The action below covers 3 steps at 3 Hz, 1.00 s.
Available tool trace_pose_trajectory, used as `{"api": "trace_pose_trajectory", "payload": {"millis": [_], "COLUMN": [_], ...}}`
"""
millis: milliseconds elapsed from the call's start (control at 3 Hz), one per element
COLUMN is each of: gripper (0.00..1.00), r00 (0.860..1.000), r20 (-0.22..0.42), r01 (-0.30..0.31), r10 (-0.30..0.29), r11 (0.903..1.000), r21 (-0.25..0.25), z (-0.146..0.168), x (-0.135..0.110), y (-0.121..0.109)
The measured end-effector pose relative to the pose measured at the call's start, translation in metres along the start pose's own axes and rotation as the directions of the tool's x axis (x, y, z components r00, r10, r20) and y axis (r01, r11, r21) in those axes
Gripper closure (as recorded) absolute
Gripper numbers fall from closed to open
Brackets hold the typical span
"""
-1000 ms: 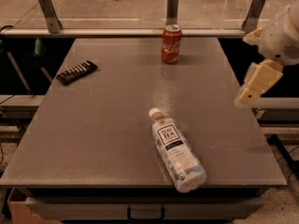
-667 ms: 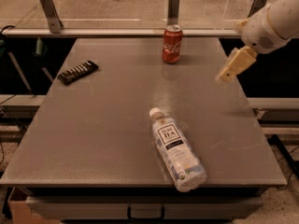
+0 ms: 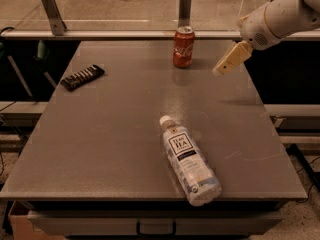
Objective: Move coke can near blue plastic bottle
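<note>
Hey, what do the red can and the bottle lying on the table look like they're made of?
The coke can looks like painted aluminium: glossy red body, bare silvery top rim. The blue plastic bottle seems to be clear, faintly bluish plastic, see-through below its label, with a white cap. The gripper hangs beside the can, touching neither.

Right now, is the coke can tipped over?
No, the coke can stands upright at the far edge of the table, the pincer in the air right of it, not touching.
</note>
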State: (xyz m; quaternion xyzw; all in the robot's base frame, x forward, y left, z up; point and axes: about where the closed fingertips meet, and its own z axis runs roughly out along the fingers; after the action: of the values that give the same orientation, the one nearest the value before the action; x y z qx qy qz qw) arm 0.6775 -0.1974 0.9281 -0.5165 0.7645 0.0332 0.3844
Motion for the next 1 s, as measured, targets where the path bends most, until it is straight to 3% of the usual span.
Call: {"api": "trace_pose_trajectory", "payload": {"millis": [333,667,1000], "gripper": [0.0,0.0,0.0], "r00": [0.997,0.968,0.927], "r20": [0.06,0.189,0.285], "r01": [-0.053,-0.164,-0.229], "r10": [0.052,0.163,0.243], "r11": [0.9985,0.9864,0.97], "r21": [0.013,-0.011,-0.083], "z": [0.02,0.055,0.089], "x": [-0.009,-0.027,-0.052], "y": [-0.004,-0.012,-0.01]}}
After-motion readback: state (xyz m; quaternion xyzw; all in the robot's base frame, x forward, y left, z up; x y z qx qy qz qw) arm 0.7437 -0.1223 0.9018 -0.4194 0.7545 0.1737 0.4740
